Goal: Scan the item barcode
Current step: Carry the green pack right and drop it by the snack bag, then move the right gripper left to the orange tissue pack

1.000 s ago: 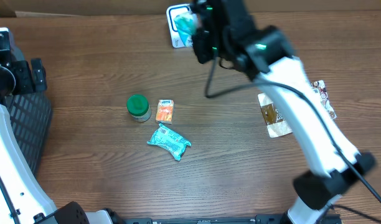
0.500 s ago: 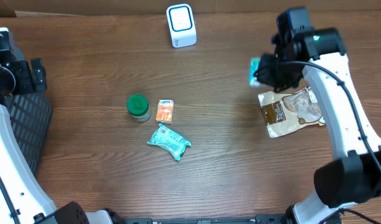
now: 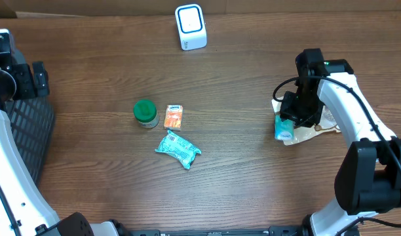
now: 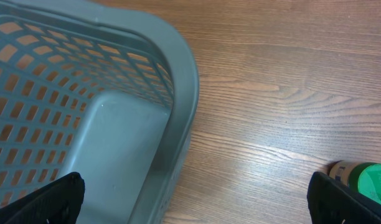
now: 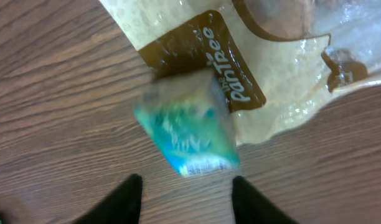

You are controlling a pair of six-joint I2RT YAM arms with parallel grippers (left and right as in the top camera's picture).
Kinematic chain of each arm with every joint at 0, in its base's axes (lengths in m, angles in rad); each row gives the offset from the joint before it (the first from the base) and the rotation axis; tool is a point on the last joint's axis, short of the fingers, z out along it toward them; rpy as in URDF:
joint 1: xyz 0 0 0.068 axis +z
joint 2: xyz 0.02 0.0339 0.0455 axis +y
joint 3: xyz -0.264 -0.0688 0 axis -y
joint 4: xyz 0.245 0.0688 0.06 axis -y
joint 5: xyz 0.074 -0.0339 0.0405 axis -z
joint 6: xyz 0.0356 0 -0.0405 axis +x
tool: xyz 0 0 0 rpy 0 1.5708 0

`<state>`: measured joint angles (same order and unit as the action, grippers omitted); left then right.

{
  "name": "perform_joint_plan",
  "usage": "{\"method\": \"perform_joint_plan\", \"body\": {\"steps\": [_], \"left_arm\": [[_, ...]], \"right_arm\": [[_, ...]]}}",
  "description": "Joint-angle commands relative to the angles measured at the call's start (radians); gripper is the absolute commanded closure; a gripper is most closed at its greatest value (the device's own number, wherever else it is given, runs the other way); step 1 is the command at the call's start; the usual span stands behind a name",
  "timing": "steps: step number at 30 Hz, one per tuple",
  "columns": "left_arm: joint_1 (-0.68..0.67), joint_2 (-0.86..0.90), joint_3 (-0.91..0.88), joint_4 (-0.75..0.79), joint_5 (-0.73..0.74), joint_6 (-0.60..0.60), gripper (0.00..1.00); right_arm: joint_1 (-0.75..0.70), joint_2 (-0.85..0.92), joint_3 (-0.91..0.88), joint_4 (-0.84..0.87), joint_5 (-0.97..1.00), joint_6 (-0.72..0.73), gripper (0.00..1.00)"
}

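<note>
A small teal packet, just let go, is falling over the left edge of a clear and brown snack bag on the right of the table. My right gripper hangs just over it. In the right wrist view the packet is blurred and falls beyond the fingertips, partly over the bag; the right gripper is open with only wood between its fingers. The white and blue scanner stands at the back edge. My left gripper is open and empty beside the grey basket.
A green-capped bottle, an orange packet and a teal wrapped pack lie mid-table. The bottle's green cap shows by the left gripper's right finger. The grey basket fills the left edge.
The right arm swung the teal packet from the scanner to the right side, came down over the snack bag and opened; the packet is out of its jaws. The left arm stayed still.
</note>
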<state>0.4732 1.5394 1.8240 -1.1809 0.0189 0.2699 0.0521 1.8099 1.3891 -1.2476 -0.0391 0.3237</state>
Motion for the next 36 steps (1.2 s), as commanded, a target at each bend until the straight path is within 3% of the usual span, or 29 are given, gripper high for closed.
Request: {"method": "perform_joint_plan", "body": {"steps": [1,7,11,14,21,28,36], "left_arm": [[0.004,0.005,0.004,0.003,0.000,0.022,0.00],[0.004,0.005,0.004,0.003,0.000,0.022,0.00],[0.004,0.005,0.004,0.003,0.000,0.022,0.00],[0.004,0.005,0.004,0.003,0.000,0.022,0.00],[0.004,0.005,0.004,0.003,0.000,0.022,0.01],[0.004,0.005,0.004,0.003,0.000,0.022,0.00],[0.004,0.005,0.004,0.003,0.000,0.022,0.00]], "right_arm": [[-0.001,-0.009,0.019,0.009,-0.072,-0.047,0.44],[0.050,-0.009,0.120,0.037,-0.269,-0.063,0.41],[0.166,-0.006,0.117,0.183,-0.361,-0.052,0.42],[0.258,-0.001,0.102,0.268,-0.363,0.040,0.46],[0.479,0.049,0.091,0.482,-0.362,0.156,0.66],[0.614,0.121,0.091,0.633,-0.295,0.235,0.71],[0.660,0.238,0.091,0.714,-0.303,0.257,0.71]]}}
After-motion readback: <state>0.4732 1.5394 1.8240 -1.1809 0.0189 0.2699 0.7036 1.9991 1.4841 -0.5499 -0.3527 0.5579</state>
